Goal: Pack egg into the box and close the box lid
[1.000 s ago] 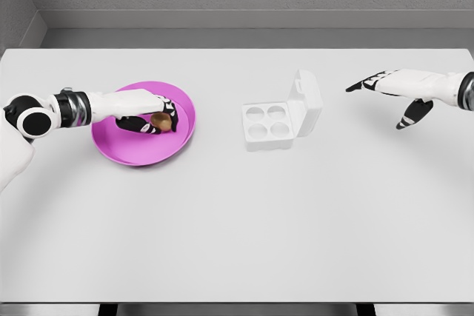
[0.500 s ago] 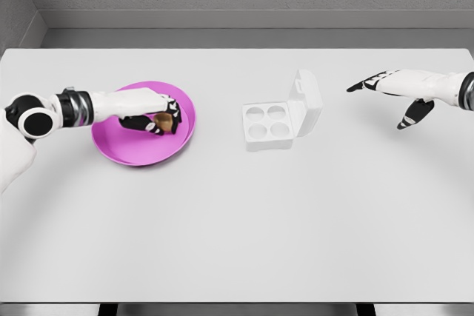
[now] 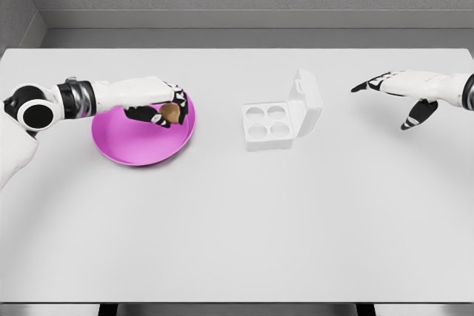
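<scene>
One brown egg (image 3: pixel 169 113) is gripped by the left hand (image 3: pixel 157 103) over the pink plate (image 3: pixel 141 146) near the tabletop's left edge. Right hand (image 3: pixel 400 88) hovers spread and empty near the right edge; the box (image 3: pixel 281 118) stands open mid-table.

At the left of the frame my left hand (image 3: pixel 157 105) curls its fingers around the brown egg (image 3: pixel 169 112), over the right part of the pink plate (image 3: pixel 133 147). Near the centre, the white box (image 3: pixel 268 128) lies on the bench (image 3: pixel 237 227), four cups bare, lid raised. At the right edge my right hand (image 3: pixel 396 90) hovers, fingers spread.
</scene>
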Motion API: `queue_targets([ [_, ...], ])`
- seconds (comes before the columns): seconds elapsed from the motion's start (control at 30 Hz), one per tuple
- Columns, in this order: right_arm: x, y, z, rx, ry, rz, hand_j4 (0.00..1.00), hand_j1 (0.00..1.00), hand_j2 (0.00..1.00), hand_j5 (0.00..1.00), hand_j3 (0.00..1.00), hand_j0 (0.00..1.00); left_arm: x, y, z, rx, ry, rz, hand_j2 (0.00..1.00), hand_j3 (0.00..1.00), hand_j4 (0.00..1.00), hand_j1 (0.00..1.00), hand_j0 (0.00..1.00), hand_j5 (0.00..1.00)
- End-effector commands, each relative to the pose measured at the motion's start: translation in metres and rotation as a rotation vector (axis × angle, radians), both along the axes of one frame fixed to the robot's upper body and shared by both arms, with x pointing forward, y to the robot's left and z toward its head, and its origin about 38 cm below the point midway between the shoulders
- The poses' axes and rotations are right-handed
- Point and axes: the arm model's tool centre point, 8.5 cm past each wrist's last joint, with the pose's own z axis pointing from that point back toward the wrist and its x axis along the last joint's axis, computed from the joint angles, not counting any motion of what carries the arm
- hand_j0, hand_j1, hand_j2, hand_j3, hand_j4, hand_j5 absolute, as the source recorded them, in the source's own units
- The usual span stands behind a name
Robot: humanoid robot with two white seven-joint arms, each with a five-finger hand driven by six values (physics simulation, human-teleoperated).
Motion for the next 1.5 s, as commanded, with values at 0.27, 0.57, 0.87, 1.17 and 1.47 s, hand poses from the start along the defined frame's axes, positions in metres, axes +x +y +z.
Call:
queue_targets([
  [0.27, 0.000, 0.000, 0.001, 0.008, -0.004, -0.004, 1.00, 1.00, 1.00, 1.00, 1.00, 1.00, 0.002, -0.012, 0.008, -0.035, -0.010, -0.017, 0.36, 0.36, 0.36, 0.36, 0.36, 0.36],
  [0.57, 0.000, -0.001, 0.001, 0.002, -0.003, -0.003, 1.00, 1.00, 1.00, 1.00, 1.00, 1.00, 0.001, -0.037, 0.007, -0.067, -0.012, -0.055, 0.37, 0.37, 0.37, 0.37, 0.37, 0.37],
  [0.87, 0.000, -0.002, 0.002, -0.001, -0.003, -0.004, 1.00, 1.00, 1.00, 1.00, 1.00, 1.00, 0.002, -0.059, 0.014, -0.096, -0.026, -0.092, 0.37, 0.37, 0.37, 0.37, 0.37, 0.37],
  [1.17, -0.001, -0.003, 0.002, -0.002, -0.001, -0.005, 1.00, 1.00, 1.00, 1.00, 1.00, 1.00, -0.001, -0.081, 0.019, -0.123, -0.039, -0.135, 0.37, 0.37, 0.37, 0.37, 0.37, 0.37],
  [1.47, 0.000, -0.002, 0.003, 0.000, -0.004, -0.004, 1.00, 1.00, 1.00, 1.00, 1.00, 1.00, -0.009, -0.109, 0.028, -0.159, -0.059, -0.196, 0.37, 0.37, 0.37, 0.37, 0.37, 0.37],
])
